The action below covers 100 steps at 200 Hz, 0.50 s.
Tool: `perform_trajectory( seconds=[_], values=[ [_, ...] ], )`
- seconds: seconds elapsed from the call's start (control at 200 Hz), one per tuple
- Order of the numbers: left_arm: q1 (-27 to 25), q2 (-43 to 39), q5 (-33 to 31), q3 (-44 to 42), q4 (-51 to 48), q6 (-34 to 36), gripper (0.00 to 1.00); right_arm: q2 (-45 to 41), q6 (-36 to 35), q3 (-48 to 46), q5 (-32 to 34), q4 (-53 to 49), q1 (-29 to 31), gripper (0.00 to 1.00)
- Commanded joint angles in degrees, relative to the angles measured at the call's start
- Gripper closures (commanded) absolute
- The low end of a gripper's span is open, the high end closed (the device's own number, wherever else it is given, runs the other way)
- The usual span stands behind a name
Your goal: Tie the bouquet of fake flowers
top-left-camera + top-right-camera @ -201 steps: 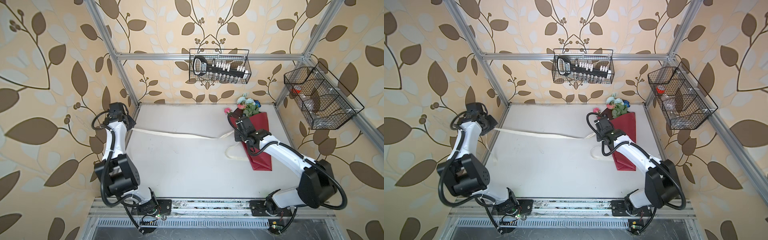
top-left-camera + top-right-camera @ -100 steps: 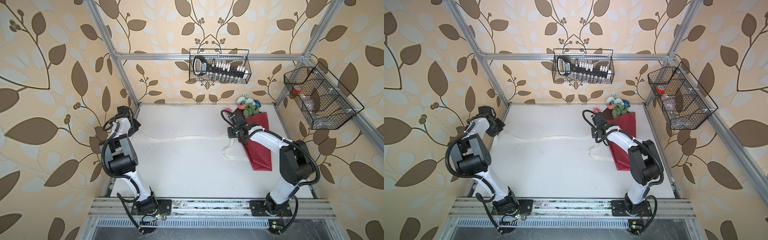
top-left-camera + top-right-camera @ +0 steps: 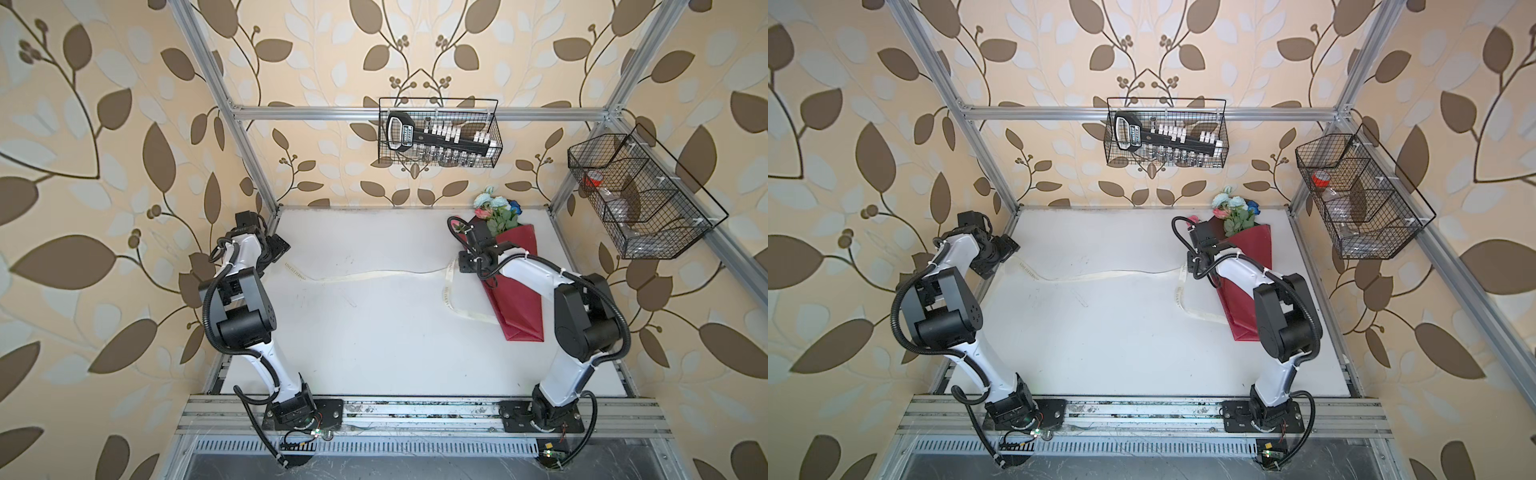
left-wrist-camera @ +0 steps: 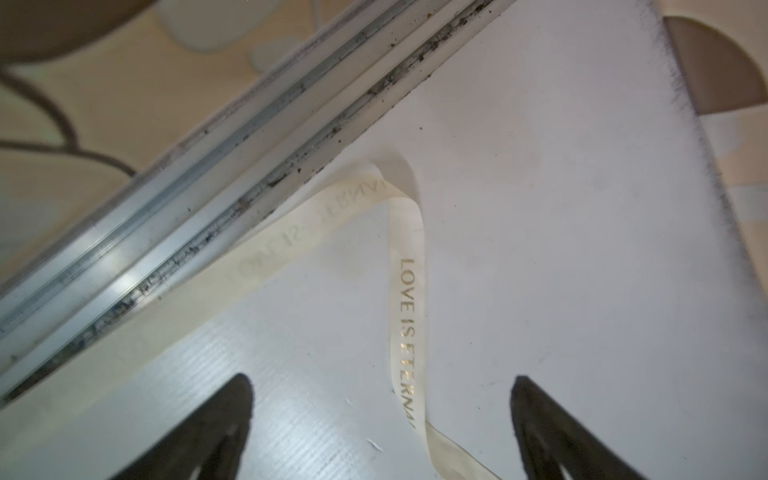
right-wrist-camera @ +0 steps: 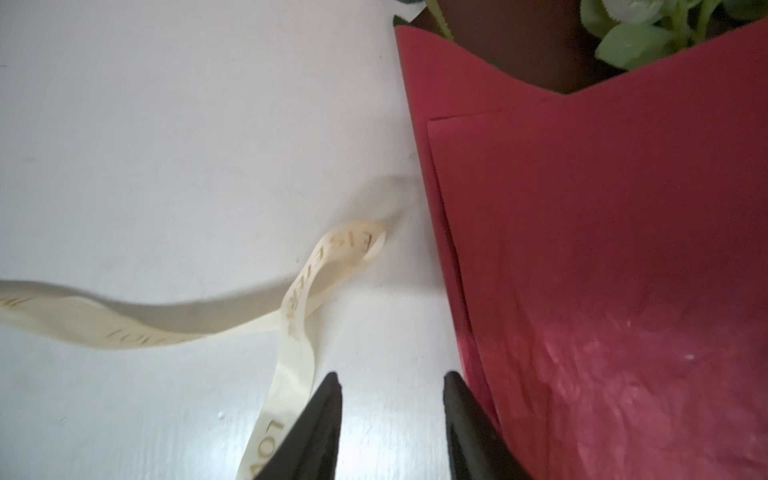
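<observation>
Both arms have lowered toward the table and let go of the ribbon (image 3: 374,275), which was stretched between them and now lies slack across the white surface (image 3: 374,353). The left fingers (image 4: 220,432) stand wide apart with the ribbon (image 4: 407,291) lying loose between them. The right fingers (image 5: 311,428) are parted with bare surface in the gap, gripping nothing.

The bouquet (image 3: 496,212) lies at the far right corner, blooms toward the back wall, stems hidden inside a red cone-shaped wrap (image 3: 519,291) lying flat. It looks light and soft: fabric-like petals, thin leaves, bendable stems. The wrap (image 5: 602,249) is a smooth, layered sheet, likely to crease and slide. The best hold is probably the cone's narrow lower part, not the blooms. The ribbon (image 5: 299,299) is satiny, flat and gold-lettered, so it will probably be slippery.
</observation>
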Motion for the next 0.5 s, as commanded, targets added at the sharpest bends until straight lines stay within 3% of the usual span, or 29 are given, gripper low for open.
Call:
perform_trajectory(
  seconds=[0.0,0.2,0.36,0.495],
  values=[
    [-2.9,-9.2,4.5,-5.3,0.2,-2.5,0.01,-6.2,3.8,-7.0,-7.2,3.1,2.1,0.58],
    [-10.0,-19.4,8.8,-16.5,6.2,-6.8,0.01,-9.4,6.1,-14.5,-9.0,7.5,9.9,0.57],
    [-16.3,-23.9,13.1,-20.8,11.2,-9.3,0.01,-4.8,6.7,-14.7,-6.0,8.1,10.3,0.61],
    [-17.5,-24.3,14.3,-20.9,10.8,-9.3,0.01,-2.3,7.9,-15.5,-4.0,7.1,10.3,0.63]
  ],
)
